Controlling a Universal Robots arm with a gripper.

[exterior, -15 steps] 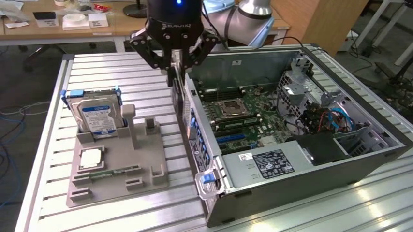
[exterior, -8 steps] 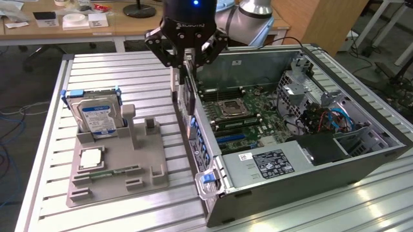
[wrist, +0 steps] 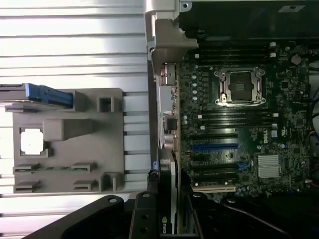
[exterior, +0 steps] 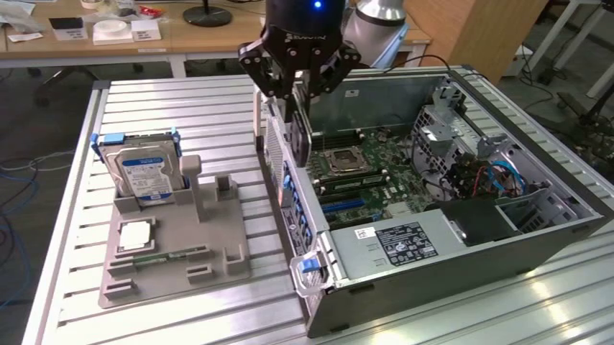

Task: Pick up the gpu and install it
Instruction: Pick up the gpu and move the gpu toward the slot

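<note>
The gpu (exterior: 299,136) hangs edge-down from my gripper (exterior: 295,97), a thin dark card with a silver bracket along one end. It is held over the left wall of the open computer case (exterior: 537,237), above the motherboard (exterior: 369,169). In the wrist view the gpu (wrist: 172,194) shows edge-on between my black fingers (wrist: 144,214), beside the row of expansion slots, one of them blue (wrist: 214,146). My gripper (wrist: 169,219) is shut on the card. The card is clear of the slots.
A grey fixture tray (exterior: 226,248) on the slatted metal table holds a hard drive (exterior: 144,172), a processor chip (exterior: 134,233) and a memory stick (exterior: 168,256). Inside the case are the empty processor socket (exterior: 344,162), a power supply (exterior: 403,241) and a drive cage with cables (exterior: 479,172).
</note>
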